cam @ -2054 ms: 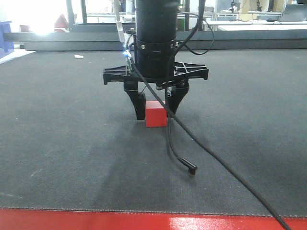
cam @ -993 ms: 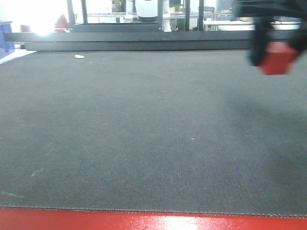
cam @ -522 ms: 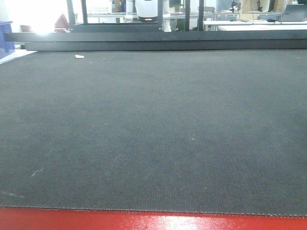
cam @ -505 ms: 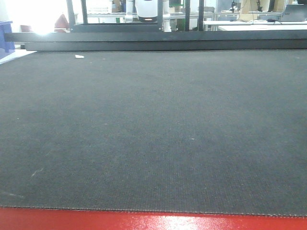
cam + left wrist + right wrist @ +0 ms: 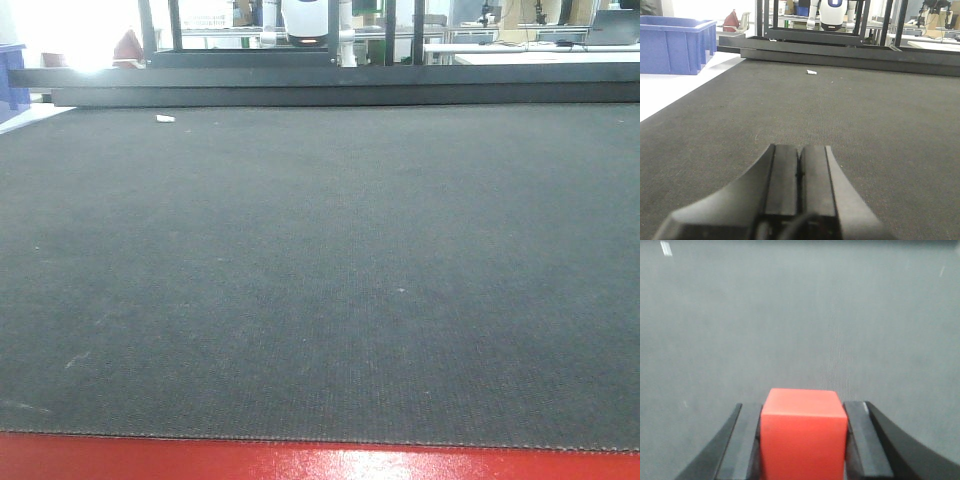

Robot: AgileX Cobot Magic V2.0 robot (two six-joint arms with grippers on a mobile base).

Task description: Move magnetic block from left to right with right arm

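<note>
The magnetic block, a plain red cube, fills the gap between the two dark fingers of my right gripper, which is shut on it above the dark grey mat. In the front view neither the block nor any arm shows, only the mat. My left gripper rests low over the mat, its two pads pressed together with nothing between them.
A blue bin stands off the mat at the far left. A small white scrap lies near the mat's far edge, before a dark metal frame. A red strip borders the mat's near edge.
The right gripper closed on the red block at the mat's centre, lifted it and carried it rightward out of the front view. The front view has since stayed the same.
</note>
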